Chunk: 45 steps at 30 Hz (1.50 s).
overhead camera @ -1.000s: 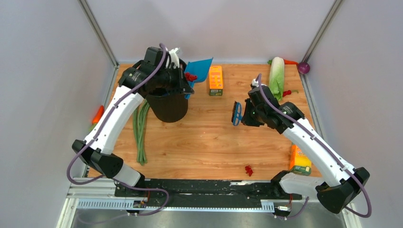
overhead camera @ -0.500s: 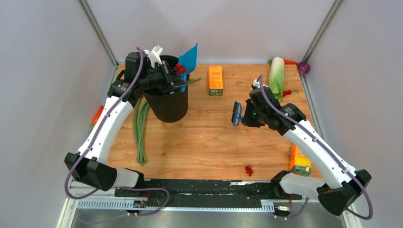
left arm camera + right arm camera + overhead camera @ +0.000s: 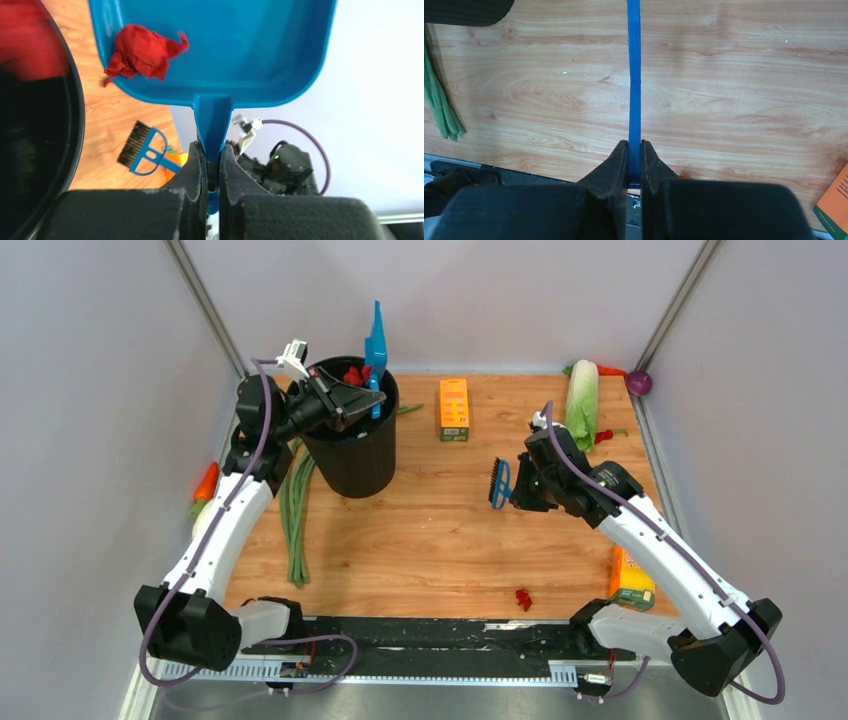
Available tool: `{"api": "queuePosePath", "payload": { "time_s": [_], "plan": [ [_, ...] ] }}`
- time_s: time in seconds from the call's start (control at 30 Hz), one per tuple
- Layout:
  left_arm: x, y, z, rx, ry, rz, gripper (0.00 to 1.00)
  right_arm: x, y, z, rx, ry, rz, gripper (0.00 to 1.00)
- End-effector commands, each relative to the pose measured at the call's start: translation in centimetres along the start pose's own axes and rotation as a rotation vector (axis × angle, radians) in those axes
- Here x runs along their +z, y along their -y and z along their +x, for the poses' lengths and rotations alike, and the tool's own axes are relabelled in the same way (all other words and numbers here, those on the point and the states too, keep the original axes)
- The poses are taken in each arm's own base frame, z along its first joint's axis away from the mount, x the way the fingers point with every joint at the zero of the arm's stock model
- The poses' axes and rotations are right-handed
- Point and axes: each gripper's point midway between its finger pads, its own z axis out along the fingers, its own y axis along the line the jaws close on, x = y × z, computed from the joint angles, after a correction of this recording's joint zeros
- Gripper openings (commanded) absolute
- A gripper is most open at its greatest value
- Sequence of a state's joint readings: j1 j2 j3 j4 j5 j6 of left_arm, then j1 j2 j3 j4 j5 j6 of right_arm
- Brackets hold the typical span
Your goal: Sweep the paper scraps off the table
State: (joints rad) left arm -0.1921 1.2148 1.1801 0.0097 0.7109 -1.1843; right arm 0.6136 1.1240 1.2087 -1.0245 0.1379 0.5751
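My left gripper (image 3: 212, 150) is shut on the handle of a blue dustpan (image 3: 377, 340), which stands tipped almost upright over the rim of a black bin (image 3: 352, 465). A crumpled red paper scrap (image 3: 142, 50) lies against the pan's lower lip, and red scraps (image 3: 353, 373) show at the bin's mouth. One more scrap (image 3: 523, 597) lies on the table (image 3: 430, 530) near the front rail. My right gripper (image 3: 634, 147) is shut on the flat handle of a small blue brush (image 3: 497, 482), which hangs above mid-table with its bristles pointing left.
An orange carton (image 3: 453, 408) stands at the back centre. Long green beans (image 3: 295, 510) lie left of the bin and a cabbage (image 3: 582, 400) at the back right, with a purple ball (image 3: 640, 383) in the corner. An orange box (image 3: 632, 578) sits at the right edge. A carrot (image 3: 204, 483) lies off the left edge.
My left arm swung back and tilted the dustpan from nearly flat to upright over the bin, and the red scraps slid toward the bin's mouth. The right arm and brush stayed still.
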Motion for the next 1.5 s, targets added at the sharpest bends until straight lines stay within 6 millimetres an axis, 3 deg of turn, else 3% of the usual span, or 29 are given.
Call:
{"api": "queuePosePath", "payload": {
  "time_s": [0.0,0.03,0.07,0.1,0.23,0.47,0.5,0.53,0.6,0.67,0.73,0.9,1.03,1.23,1.3,1.47],
  "plan": [
    [-1.6,4.6,-1.8,-0.042,0.094,0.237,0.00,-0.6,-0.5,-1.5,0.010,0.067,-0.029,0.00],
    [-1.6,4.0,-1.9,-0.065,0.108,0.239,0.00,-0.6,-0.5,-1.5,0.008,0.069,-0.027,0.00],
    [-1.9,4.9,-2.3,-0.077,0.123,0.286,0.00,-0.6,-0.5,-1.6,0.004,0.071,-0.024,0.00],
    [-1.8,4.3,-2.3,-0.102,0.128,0.285,0.00,-0.7,-0.5,-1.7,0.002,0.075,-0.025,0.00],
    [-2.5,5.5,-3.0,-0.137,0.158,0.385,0.00,-0.7,-0.5,-1.8,-0.006,0.076,-0.025,0.00],
    [-2.4,5.8,-3.0,-0.171,0.127,0.425,0.00,-0.9,-0.6,-2.1,-0.015,0.084,-0.028,0.00],
    [-1.9,4.9,-2.9,-0.165,0.114,0.372,0.00,-1.1,-0.7,-2.3,-0.021,0.088,-0.031,0.00],
    [-1.9,6.1,-2.7,-0.109,0.081,0.365,0.00,-1.4,-0.6,-2.4,-0.025,0.089,-0.026,0.00],
    [-0.9,2.8,-1.6,-0.026,0.009,0.122,0.00,-1.9,0.1,-2.1,-0.020,0.071,0.008,0.00],
    [-1.1,2.2,-0.9,0.017,-0.034,-0.036,0.00,-2.5,0.9,-1.5,0.017,0.042,0.055,0.00],
    [-1.3,1.9,-0.3,0.168,-0.079,-0.103,0.00,-3.2,1.6,-1.0,0.064,0.017,0.101,0.00],
    [-1.7,2.1,1.4,0.201,-0.115,-0.132,0.00,-5.8,3.9,-0.5,0.201,0.005,0.248,0.00],
    [-1.9,1.6,2.6,0.195,-0.135,-0.137,0.00,-5.6,2.6,0.6,0.256,-0.054,0.197,0.00],
    [-3.0,2.2,3.2,0.234,-0.143,-0.133,0.00,-2.7,-0.3,4.9,0.442,-0.325,0.187,0.00],
    [-3.4,2.3,3.6,0.234,-0.144,-0.129,0.00,-2.9,-2.2,5.8,0.522,-0.423,0.139,0.00],
    [-4.5,2.3,4.6,0.229,-0.141,-0.122,0.00,-5.1,-5.4,5.7,0.599,-0.518,0.006,0.00]
  ]
}}
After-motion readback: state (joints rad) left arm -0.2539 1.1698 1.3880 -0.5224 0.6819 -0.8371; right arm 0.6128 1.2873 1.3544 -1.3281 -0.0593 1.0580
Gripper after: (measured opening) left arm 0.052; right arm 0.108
